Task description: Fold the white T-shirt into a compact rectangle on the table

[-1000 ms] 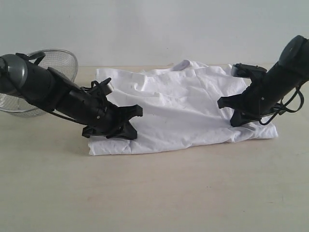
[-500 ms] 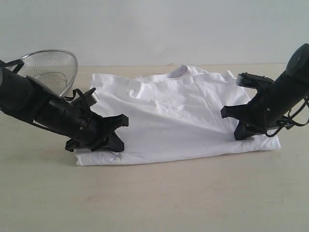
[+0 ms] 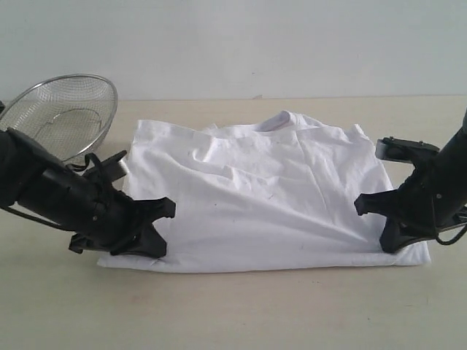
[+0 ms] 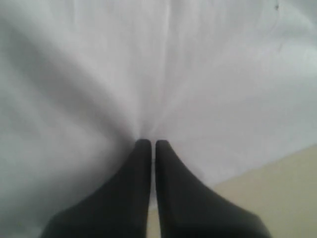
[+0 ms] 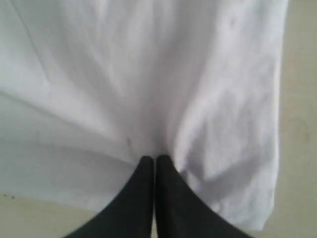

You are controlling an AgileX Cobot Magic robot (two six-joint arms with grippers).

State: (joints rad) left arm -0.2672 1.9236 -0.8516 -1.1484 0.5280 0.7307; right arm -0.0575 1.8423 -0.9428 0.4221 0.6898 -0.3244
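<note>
Between the two tools, on the pale surface [image 3: 233, 313], the shirt [image 3: 263, 189] lies spread with its collar beyond them. Its near hem is stretched from the left tool [image 4: 148, 145] to the right tool [image 5: 151, 159], each pressed together and pinching a bottom corner of cloth. This looks like a fold being set up, so next the hem wants laying down and letting go; a mesh bowl [image 3: 66, 113] just behind the left tool could catch that arm.

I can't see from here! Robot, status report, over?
Shut on white T-shirt: left gripper, right gripper. Shirt spread on table. Nothing blocking; mesh bowl aside.
</note>
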